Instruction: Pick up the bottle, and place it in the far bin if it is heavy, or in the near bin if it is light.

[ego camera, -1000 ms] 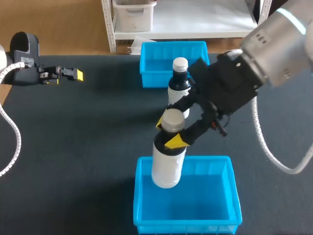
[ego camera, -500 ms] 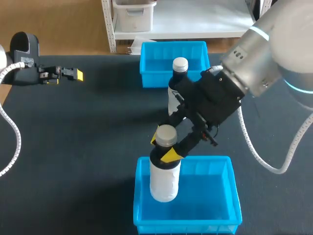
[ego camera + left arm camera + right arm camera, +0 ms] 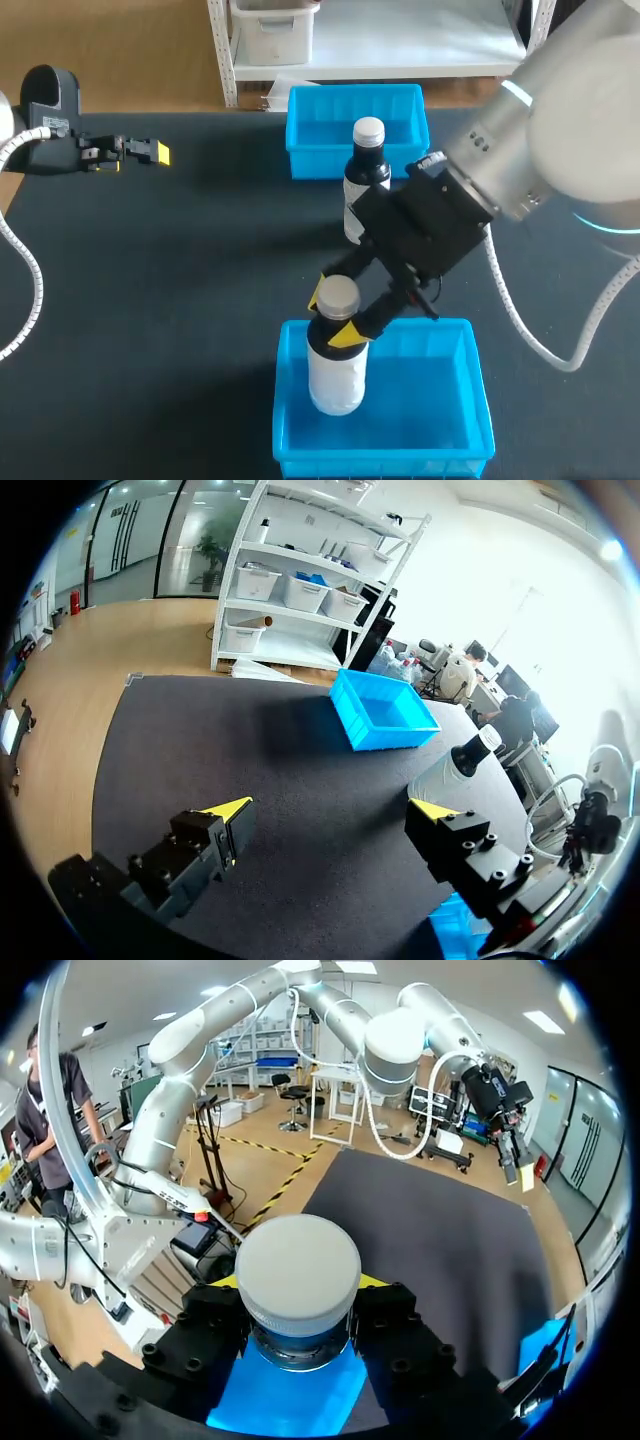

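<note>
My right gripper [image 3: 331, 318] is shut on the neck of a white bottle [image 3: 335, 368] with a grey cap. It holds the bottle upright inside the left part of the near blue bin [image 3: 474, 392]. In the right wrist view the grey cap [image 3: 298, 1263] sits between the fingers [image 3: 400, 1330], with the blue bin floor [image 3: 290, 1405] below. A dark bottle [image 3: 365, 180] with a white cap stands just in front of the far blue bin [image 3: 303, 135]. My left gripper [image 3: 142, 152] rests at the far left, open and empty [image 3: 330, 810].
The left wrist view shows the far bin [image 3: 385, 712] ahead and the dark bottle [image 3: 470, 758] beside it. My right arm's body [image 3: 450, 215] hangs over the table between the two bins, close to the dark bottle.
My right gripper has carried the white bottle straight down, lowering it into the near bin. The left arm and the dark bottle have not moved.
</note>
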You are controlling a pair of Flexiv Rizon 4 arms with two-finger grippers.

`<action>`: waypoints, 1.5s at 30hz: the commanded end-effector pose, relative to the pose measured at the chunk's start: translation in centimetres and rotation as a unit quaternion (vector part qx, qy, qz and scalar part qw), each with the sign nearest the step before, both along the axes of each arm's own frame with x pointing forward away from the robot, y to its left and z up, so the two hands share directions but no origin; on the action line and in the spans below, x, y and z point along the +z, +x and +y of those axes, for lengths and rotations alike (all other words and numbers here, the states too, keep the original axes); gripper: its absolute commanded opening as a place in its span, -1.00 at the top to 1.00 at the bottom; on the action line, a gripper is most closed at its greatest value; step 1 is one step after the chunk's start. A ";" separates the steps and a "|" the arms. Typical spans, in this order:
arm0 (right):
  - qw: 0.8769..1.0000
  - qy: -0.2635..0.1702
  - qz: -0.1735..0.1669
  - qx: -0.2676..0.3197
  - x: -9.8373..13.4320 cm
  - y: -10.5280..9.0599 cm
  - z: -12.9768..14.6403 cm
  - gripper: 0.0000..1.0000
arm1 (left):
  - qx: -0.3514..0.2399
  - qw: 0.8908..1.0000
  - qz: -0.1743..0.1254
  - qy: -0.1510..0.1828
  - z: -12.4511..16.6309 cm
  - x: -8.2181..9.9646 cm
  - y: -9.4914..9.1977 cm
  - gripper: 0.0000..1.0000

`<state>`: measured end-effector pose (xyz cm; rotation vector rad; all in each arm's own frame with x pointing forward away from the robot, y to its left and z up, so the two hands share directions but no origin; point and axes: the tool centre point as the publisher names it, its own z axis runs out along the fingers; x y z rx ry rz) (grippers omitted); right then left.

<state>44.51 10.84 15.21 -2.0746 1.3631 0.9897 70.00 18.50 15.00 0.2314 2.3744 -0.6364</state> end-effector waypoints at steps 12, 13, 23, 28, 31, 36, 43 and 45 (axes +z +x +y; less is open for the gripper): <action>1.000 -0.008 0.022 0.001 -1.8 0.6 -0.1 -1.00 | 0.000 1.000 0.000 0.000 0.0 0.0 0.0 -1.00; 1.000 -0.009 0.022 0.000 -1.9 0.6 -0.2 -1.00 | 0.000 1.000 0.000 0.000 0.0 0.0 0.0 -1.00; 0.999 -0.021 0.034 -0.021 -1.8 1.5 -2.6 -1.00 | 0.000 1.000 0.000 0.000 0.0 0.0 0.0 -1.00; 0.997 -0.035 0.038 -0.053 -1.6 3.1 -6.1 -1.00 | 0.000 1.000 0.000 0.000 0.0 0.0 0.0 -1.00; 0.995 -0.045 0.040 -0.085 -1.6 4.7 -8.5 -1.00 | 0.000 1.000 0.000 0.000 0.0 0.0 0.0 -1.00; 0.988 -0.049 0.039 -0.145 -1.9 8.4 -11.9 -1.00 | 0.000 1.000 0.000 0.000 0.0 0.0 0.0 -1.00; 0.975 -0.038 0.030 -0.215 -2.8 15.7 -14.0 -1.00 | 0.000 1.000 0.000 0.000 0.0 0.0 0.0 -1.00; 0.972 -0.030 0.030 -0.231 -3.0 17.9 -14.4 -1.00 | 0.000 1.000 0.000 0.000 0.0 0.0 0.0 -1.00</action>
